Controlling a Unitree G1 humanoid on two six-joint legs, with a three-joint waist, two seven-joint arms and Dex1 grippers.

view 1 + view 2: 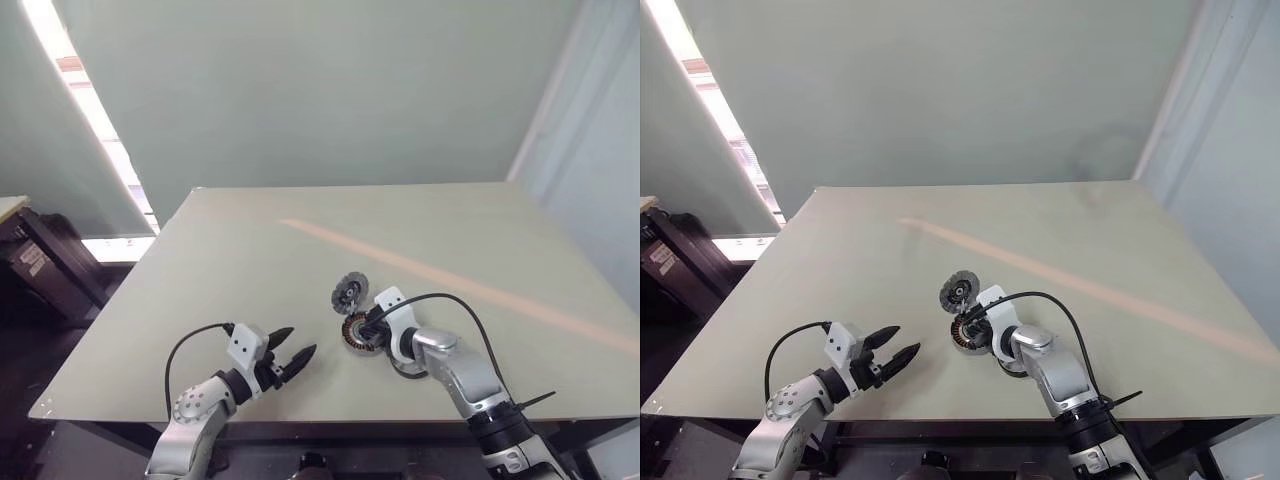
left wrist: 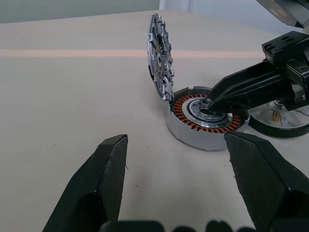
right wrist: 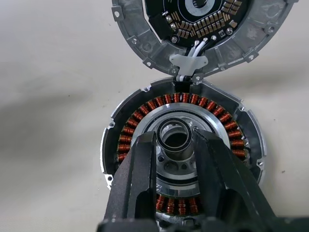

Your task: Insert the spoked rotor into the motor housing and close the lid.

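The motor housing (image 3: 235, 131) lies flat on the table, its copper-brown windings and silvery centre exposed. The lid (image 2: 160, 58) stands upright on the hinge at the housing's far edge, inner side with electronics facing it. My right gripper (image 3: 175, 141) reaches over the housing from the right, its two black fingers closed on either side of the silvery centre hub. The spoked rotor (image 2: 284, 118) lies flat on the table just right of the housing, partly hidden under the right wrist. My left gripper (image 1: 297, 341) hovers open to the left of the housing, apart from it.
The pale table (image 1: 300, 240) stretches wide behind and to both sides of the parts; its front edge runs just below both arms. Dark furniture (image 1: 40, 265) stands off the table's left side. A black cable loops above each wrist.
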